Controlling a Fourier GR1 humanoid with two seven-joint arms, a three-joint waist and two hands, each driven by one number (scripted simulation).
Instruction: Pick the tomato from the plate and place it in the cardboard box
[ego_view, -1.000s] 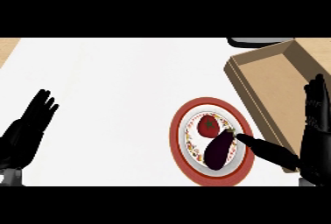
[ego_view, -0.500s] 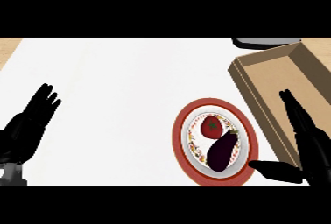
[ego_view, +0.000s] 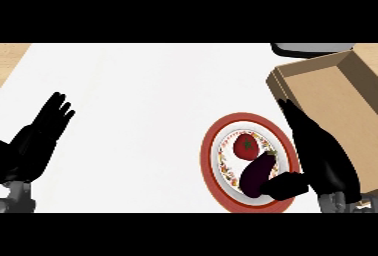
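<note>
A red tomato (ego_view: 246, 146) lies on the red-rimmed plate (ego_view: 212, 148) at the lower right, with a dark purple eggplant (ego_view: 256, 172) just below it. My right hand (ego_view: 319, 155) hovers over the plate's right edge, fingers straight and pointing up the view, thumb near the eggplant's lower end; it holds nothing. The open cardboard box (ego_view: 328, 85) stands at the upper right, just beyond the fingertips. My left hand (ego_view: 37, 140) rests open at the left edge, fingers up.
A dark grey object (ego_view: 310, 48) peeks in at the top right behind the box. The white counter top (ego_view: 140, 95) stretches across the middle and left, with a strip of wood (ego_view: 13, 55) at the top left corner.
My right hand has moved left from the box's side toward the plate and now overlaps its right rim. The left hand has barely shifted. Tomato and eggplant stay put.
</note>
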